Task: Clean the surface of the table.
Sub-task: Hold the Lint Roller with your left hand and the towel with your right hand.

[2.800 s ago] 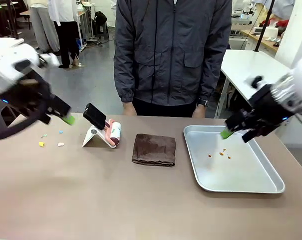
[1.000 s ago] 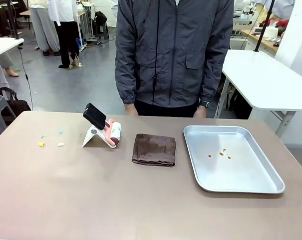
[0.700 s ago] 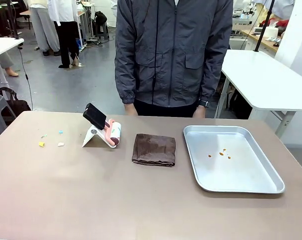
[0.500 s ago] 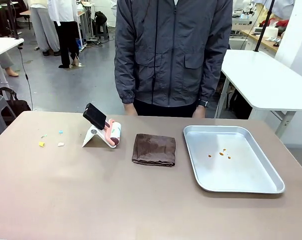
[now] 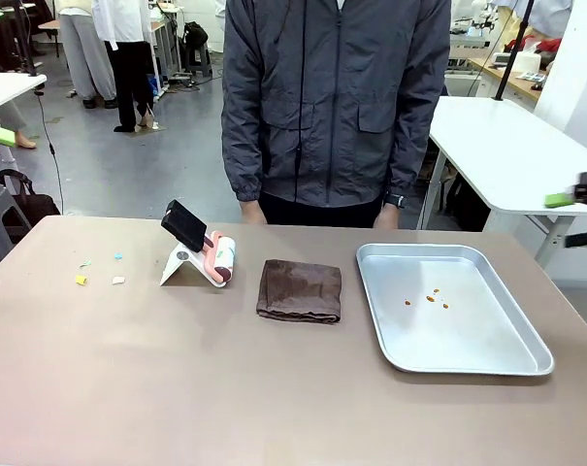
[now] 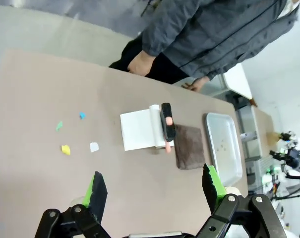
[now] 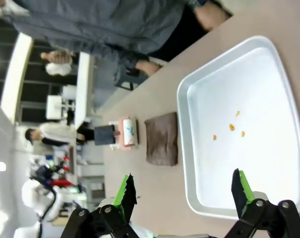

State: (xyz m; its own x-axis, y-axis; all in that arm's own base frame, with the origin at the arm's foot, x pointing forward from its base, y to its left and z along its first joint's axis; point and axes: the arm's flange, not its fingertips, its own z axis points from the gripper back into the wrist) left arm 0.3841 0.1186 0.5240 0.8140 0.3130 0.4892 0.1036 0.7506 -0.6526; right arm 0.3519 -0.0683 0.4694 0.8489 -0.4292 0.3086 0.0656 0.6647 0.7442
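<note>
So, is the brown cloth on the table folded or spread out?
Folded. The cloth lies as a small thick rectangle on the table, with layered edges showing along its near side.

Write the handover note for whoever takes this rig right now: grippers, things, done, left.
Left gripper: open, empty, high above the table. Right gripper: open, empty, off to the right of the metal tray.
Paper scraps lie at the table's left; lint roller on its stand, folded brown cloth mid-table; crumbs in the tray.
Done: nothing cleaned. Left: pick a tool, clear the scraps.
</note>
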